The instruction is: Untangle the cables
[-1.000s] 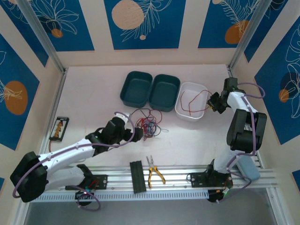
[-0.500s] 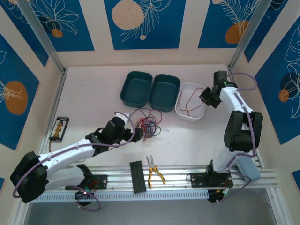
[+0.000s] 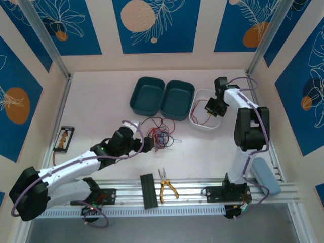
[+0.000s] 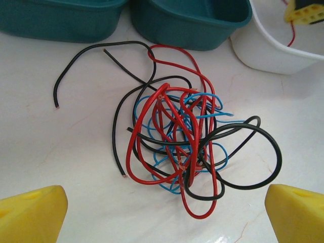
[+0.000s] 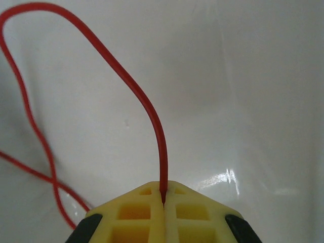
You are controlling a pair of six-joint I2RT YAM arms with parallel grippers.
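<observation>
**Bits you can't really make out here**

Left wrist cam chops the left gripper [image 4: 163,216] down to two yellow corners, and the teal bins [image 4: 192,23] and white tub [image 4: 263,53] run off the top. On the right wrist cam, the red cable [image 5: 147,109] exits left, with its end buried between the right gripper [image 5: 163,196] pads. From overhead, the tangle [image 3: 159,135] is too tiny to trace.

The cables [image 4: 185,147] are mostly one messy knot on the desk [image 4: 61,152]: red, blue and black loops all crossing (a couple of black ends trail out loose). One red cable [image 5: 154,119] sits apart, curving inside the white bin [image 4: 263,55], its end pinched in the right claw [image 5: 163,195].
</observation>
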